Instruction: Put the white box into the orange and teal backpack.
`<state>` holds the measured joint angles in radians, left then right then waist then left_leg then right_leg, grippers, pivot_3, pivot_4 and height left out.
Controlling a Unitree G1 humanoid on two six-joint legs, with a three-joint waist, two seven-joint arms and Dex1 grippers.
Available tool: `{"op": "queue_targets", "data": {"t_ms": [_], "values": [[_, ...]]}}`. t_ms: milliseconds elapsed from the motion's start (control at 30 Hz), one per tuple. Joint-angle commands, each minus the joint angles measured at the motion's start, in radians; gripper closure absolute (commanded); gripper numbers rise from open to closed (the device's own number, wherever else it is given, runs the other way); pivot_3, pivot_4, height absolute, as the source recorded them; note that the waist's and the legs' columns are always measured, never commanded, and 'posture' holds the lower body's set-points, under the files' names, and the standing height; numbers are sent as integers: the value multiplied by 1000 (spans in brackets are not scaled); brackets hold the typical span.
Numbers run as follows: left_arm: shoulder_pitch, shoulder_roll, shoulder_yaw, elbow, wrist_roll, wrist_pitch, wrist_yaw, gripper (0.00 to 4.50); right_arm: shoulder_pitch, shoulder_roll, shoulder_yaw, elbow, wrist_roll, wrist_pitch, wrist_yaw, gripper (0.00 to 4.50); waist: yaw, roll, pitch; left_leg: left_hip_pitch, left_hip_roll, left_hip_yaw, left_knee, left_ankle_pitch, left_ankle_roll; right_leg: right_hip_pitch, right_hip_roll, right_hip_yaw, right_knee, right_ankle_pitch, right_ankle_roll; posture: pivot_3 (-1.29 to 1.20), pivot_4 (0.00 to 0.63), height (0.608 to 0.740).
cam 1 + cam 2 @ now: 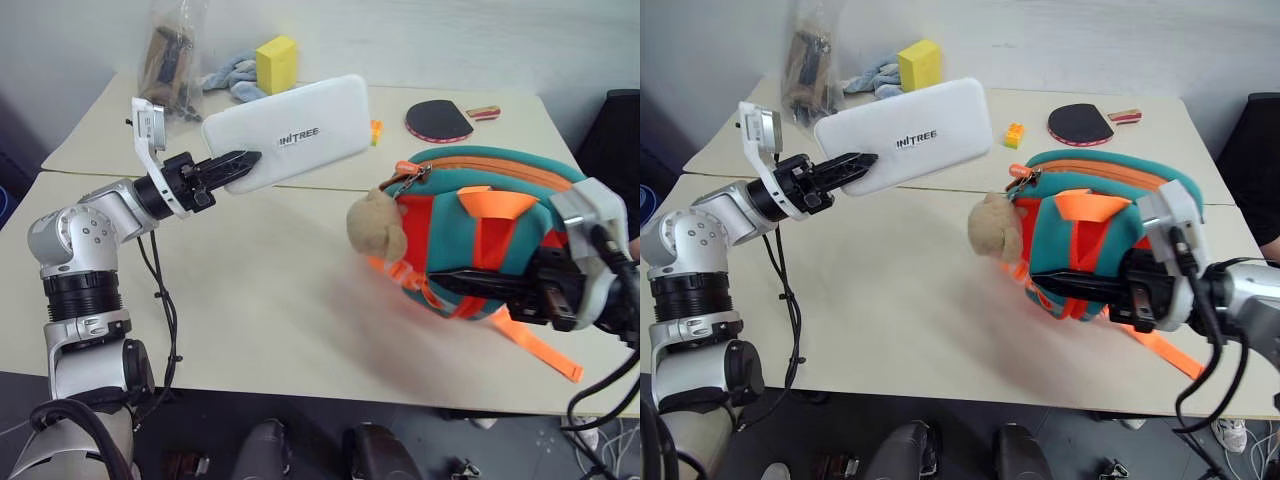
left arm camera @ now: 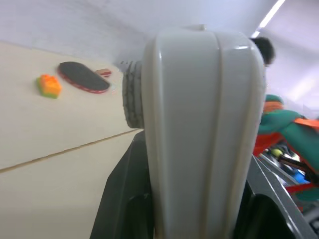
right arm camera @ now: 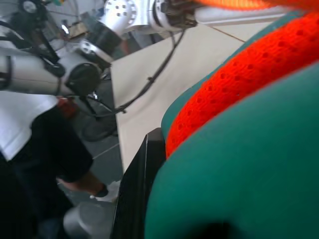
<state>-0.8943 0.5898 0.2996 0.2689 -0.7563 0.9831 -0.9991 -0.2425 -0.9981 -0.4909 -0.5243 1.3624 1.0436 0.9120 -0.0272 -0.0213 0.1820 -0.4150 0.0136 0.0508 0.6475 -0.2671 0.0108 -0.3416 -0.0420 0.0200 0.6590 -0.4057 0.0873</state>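
left pincer [image 1: 238, 163] clamps one short end of the white box [image 1: 290, 133], held above the worktop [image 1: 250, 300], long axis aimed rightward at the orange and teal backpack [image 1: 470, 235], which the right pincer [image 1: 470, 282] grips shut.

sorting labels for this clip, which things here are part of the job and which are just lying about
Part of the job:
- white box, held in the left gripper
- backpack, right gripper shut on it

Lying about:
- yellow sponge
- blue cloth
- clear bag
- paddle
- small orange and green brick
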Motion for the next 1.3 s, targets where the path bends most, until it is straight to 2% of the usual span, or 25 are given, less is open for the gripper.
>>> {"op": "queue_targets", "data": {"t_ms": [33, 233, 367, 667, 867, 1067, 1300], "values": [[-23, 62, -39, -78, -34, -34, -148, 3246, 63, -58, -118, -7, 86, 32, 66, 4489, 0, 0, 0, 0, 0, 0, 0, 0, 0, 0, 0, 0, 0, 0, 0, 0, 150, 740], [0, 136, -139, -73, 31, -134, -310, 3246, 192, -82, -153, 19, 24, 32, 121, 4489, 1, 0, 0, 0, 0, 0, 2, 0, 1, 1, 0, 0, -1, 0, 0, 0, 150, 740], [-14, 132, -216, -20, 130, -270, -348, 3246, 196, -80, -143, 37, 9, 17, 120, 4489, 3, 0, 0, 1, 0, 0, 1, 0, 3, 1, 0, 0, -1, 0, 0, 0, 150, 740], [-139, 58, -311, 115, 237, -439, -425, 3246, 123, -89, -96, 90, 25, 24, 102, 4489, 17, -2, 1, -2, 0, -1, 2, -1, 5, 0, 0, -1, 0, 0, 0, 0, 150, 740], [-218, -11, -379, 150, 297, -520, -494, 3246, 93, -105, -52, 74, 14, 28, 130, 4489, 27, -2, 1, -6, 0, -4, 6, -1, 4, -1, 0, -4, 1, 0, 0, 0, 150, 740], [-247, -59, -460, 175, 388, -649, -559, 3246, 2, -117, 7, 114, 11, 26, 129, 4489, 26, -1, 1, -6, 0, -6, 7, -1, 4, -1, 0, -6, 1, 0, 0, 0, 150, 740], [-318, -83, -446, 318, 447, -758, -549, 3246, -27, -114, 25, 123, -9, 29, 126, 4489, 26, -2, 1, -7, 0, -8, 8, 0, 4, -1, 0, -8, 1, 0, 0, 0, 150, 740]]}}
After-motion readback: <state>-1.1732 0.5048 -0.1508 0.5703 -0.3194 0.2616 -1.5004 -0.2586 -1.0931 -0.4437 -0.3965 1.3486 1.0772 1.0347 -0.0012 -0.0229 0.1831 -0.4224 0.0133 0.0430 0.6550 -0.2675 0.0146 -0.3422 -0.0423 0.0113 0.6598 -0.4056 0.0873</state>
